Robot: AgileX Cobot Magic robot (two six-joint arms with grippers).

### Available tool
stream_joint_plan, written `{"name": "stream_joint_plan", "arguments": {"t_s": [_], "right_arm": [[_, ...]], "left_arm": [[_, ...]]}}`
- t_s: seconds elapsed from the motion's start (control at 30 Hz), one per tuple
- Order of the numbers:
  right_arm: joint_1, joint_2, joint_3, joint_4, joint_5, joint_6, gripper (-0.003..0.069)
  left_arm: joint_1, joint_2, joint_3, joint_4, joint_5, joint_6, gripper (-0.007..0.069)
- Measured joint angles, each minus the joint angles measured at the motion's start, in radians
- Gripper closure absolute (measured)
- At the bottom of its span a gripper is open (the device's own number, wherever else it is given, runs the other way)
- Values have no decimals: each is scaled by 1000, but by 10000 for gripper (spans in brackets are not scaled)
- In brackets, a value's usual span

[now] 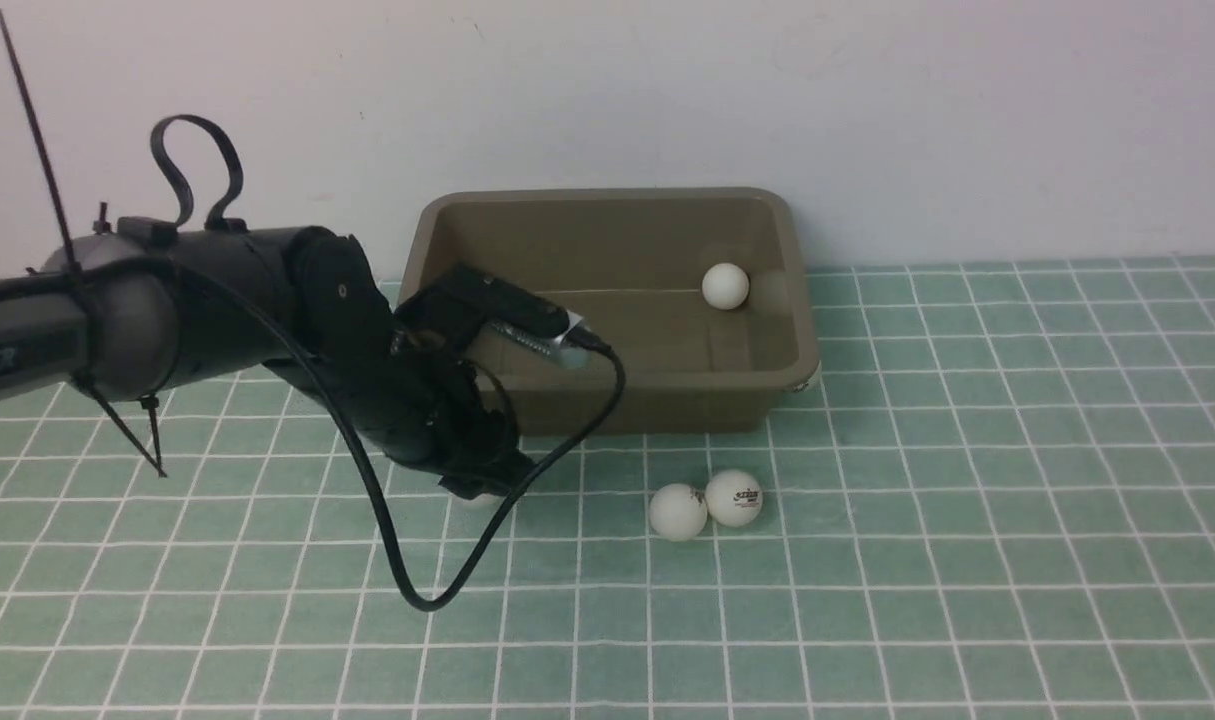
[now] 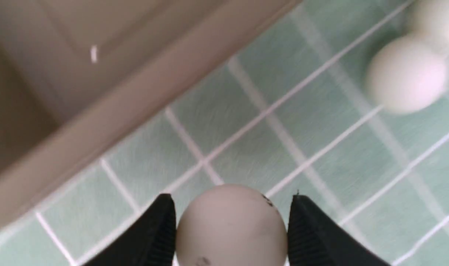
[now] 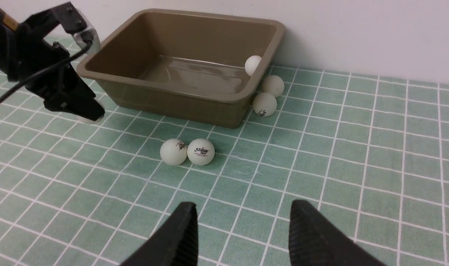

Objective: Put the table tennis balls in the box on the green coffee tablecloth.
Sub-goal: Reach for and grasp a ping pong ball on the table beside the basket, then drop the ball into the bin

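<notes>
1. The small matte white table tennis ball (image 2: 231, 225) is held just above the teal-green grid-lined tablecloth (image 2: 320, 122), just beside the olive-brown plastic box (image 2: 98, 103). The left gripper (image 2: 231, 197) is pinching it.
2. Expect the smooth sphere to squirt out if the grip sits off-centre. It could then roll into the nearest loose ball (image 1: 678, 512).
3. Check the right wrist view: only it shows two more balls (image 3: 272, 85) beside the box's right end. The right gripper (image 3: 243, 205) is spread and empty.

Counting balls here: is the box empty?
No, one ball lies inside the box, near its right wall.
</notes>
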Motion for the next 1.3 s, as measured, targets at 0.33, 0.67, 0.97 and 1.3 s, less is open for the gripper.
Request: {"name": "stream_joint_plan", "arguments": {"t_s": [0.33, 0.67, 0.97, 1.3], "right_arm": [[0, 0, 0, -1, 23, 0, 344], [0, 0, 0, 28, 81, 0, 344], [0, 0, 0, 40, 84, 0, 344], [0, 0, 0, 39, 79, 0, 344]], "left_arm": [[-6, 2, 0, -66, -333, 320, 279], [-6, 84, 0, -70, -509, 370, 279], [0, 11, -19, -146, -474, 364, 158], [0, -314, -19, -159, -105, 238, 261]]}}
